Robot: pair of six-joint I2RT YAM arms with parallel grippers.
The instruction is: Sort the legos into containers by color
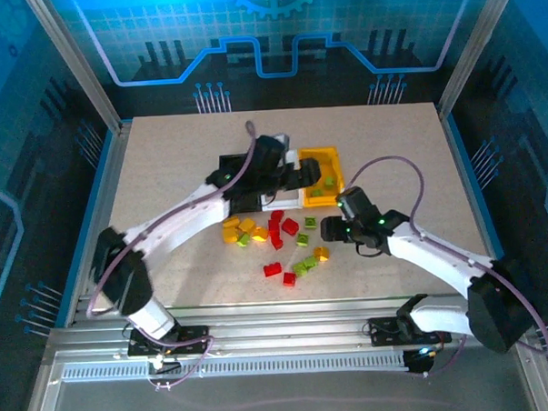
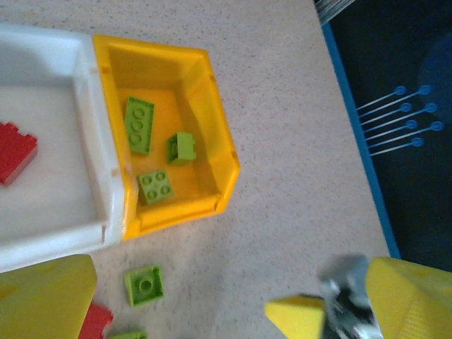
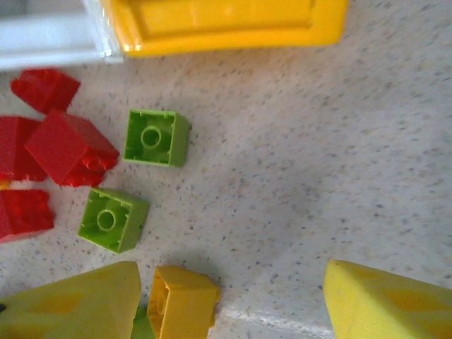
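Now left gripper near yellow bin, right gripper above loose legos at centre of table; both spread wide, empty. We judge legos light, stiff, slick; pinch flat opposite sides, not studs.

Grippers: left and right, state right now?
Left gripper: open, holding nothing.
Right gripper: open, holding nothing; an orange brick lies beside one finger.
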